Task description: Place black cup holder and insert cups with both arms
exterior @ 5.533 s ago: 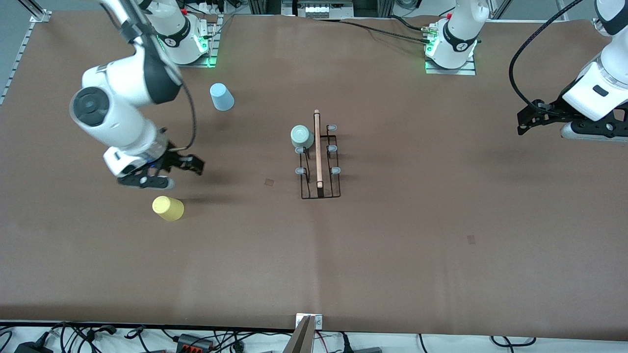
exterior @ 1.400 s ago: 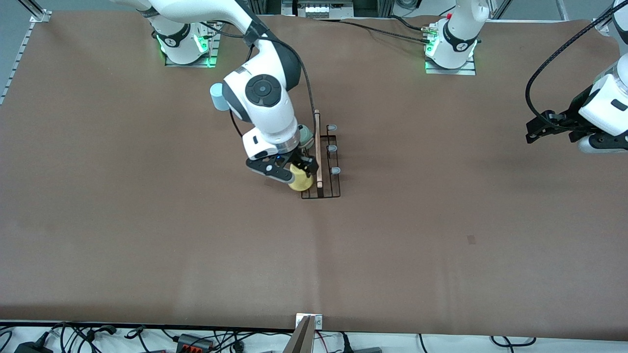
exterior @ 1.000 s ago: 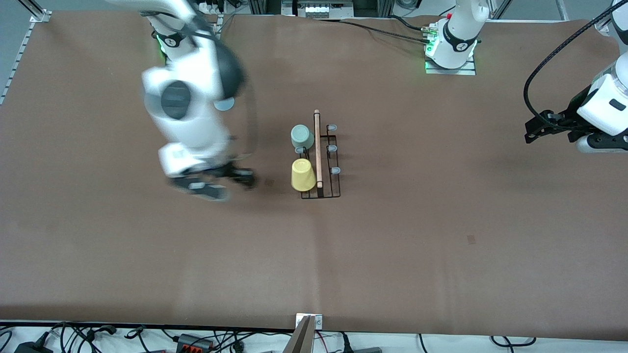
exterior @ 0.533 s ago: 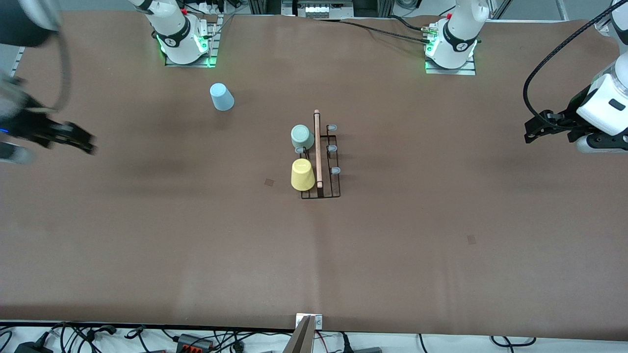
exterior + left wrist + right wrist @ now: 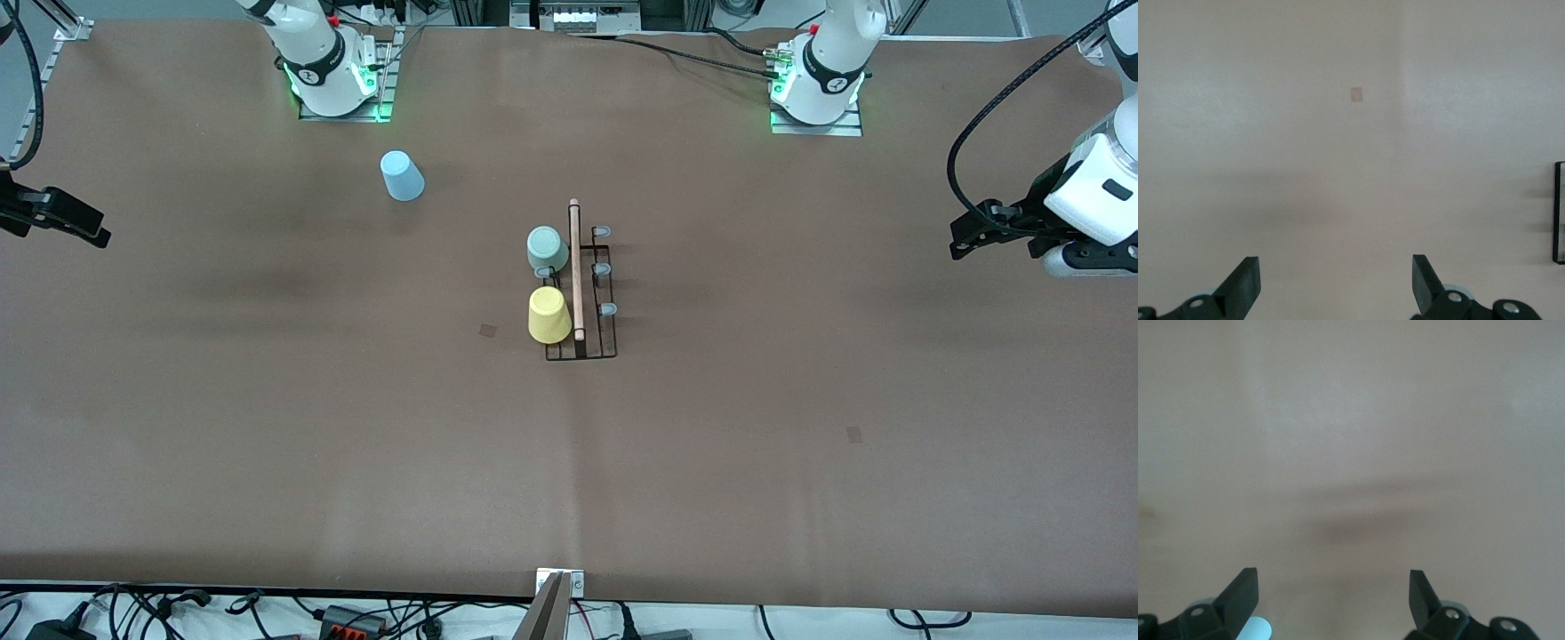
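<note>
The black cup holder stands mid-table, its wooden rod on top. The pale mint green cup and the yellow cup sit upside down on pegs on the side toward the right arm's end. The light blue cup stands upside down on the table near the right arm's base. My right gripper is open and empty at the table's edge at its own end, also seen in its wrist view. My left gripper waits open and empty at its own end.
Three grey-tipped pegs on the rack's side toward the left arm's end are bare. Small dark marks lie on the brown table cover. An edge of the rack shows in the left wrist view.
My right gripper let go of the yellow cup on the rack's peg and swung away to the table's edge at its own end. The left arm has hardly moved.
</note>
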You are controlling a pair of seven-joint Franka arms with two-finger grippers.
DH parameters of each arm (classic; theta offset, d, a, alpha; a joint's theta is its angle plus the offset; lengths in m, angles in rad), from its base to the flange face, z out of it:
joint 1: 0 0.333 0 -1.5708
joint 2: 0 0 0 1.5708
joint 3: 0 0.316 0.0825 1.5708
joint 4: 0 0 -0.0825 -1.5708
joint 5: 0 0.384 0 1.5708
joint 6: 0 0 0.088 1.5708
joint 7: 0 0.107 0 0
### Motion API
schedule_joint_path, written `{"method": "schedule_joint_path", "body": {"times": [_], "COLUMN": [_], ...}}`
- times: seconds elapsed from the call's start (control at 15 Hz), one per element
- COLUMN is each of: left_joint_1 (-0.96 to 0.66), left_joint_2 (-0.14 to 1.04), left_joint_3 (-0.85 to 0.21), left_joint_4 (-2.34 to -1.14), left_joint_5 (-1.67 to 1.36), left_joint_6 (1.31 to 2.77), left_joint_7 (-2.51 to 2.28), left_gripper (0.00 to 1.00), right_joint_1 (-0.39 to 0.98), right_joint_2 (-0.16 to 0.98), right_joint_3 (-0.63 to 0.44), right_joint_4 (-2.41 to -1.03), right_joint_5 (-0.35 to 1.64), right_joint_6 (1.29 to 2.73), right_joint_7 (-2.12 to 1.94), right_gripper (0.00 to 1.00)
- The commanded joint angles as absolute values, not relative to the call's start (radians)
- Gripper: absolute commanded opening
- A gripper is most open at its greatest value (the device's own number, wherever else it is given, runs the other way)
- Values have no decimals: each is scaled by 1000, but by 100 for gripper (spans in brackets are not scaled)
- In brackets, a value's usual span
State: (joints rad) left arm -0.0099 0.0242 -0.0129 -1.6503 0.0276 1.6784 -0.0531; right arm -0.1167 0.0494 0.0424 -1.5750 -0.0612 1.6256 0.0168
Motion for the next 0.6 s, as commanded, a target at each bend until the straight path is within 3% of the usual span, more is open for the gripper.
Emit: {"method": "schedule_joint_path", "body": {"times": [0.0, 0.53], "left_joint_1": [-6, -6], "left_joint_2": [26, 26], "left_joint_3": [-17, -17], "left_joint_4": [-1629, -1629], "left_joint_5": [14, 12], "left_joint_6": [1658, 1658], "left_joint_7": [-58, -57], "left_gripper": [100, 100], "right_joint_1": [-95, -91], "right_joint_2": [43, 38], "right_joint_3": [18, 15], "right_joint_4": [-1577, -1577], "right_joint_5": [-49, -51], "right_joint_6": [1606, 1614], "right_joint_7": [-32, -34], "right_gripper": [100, 100]}}
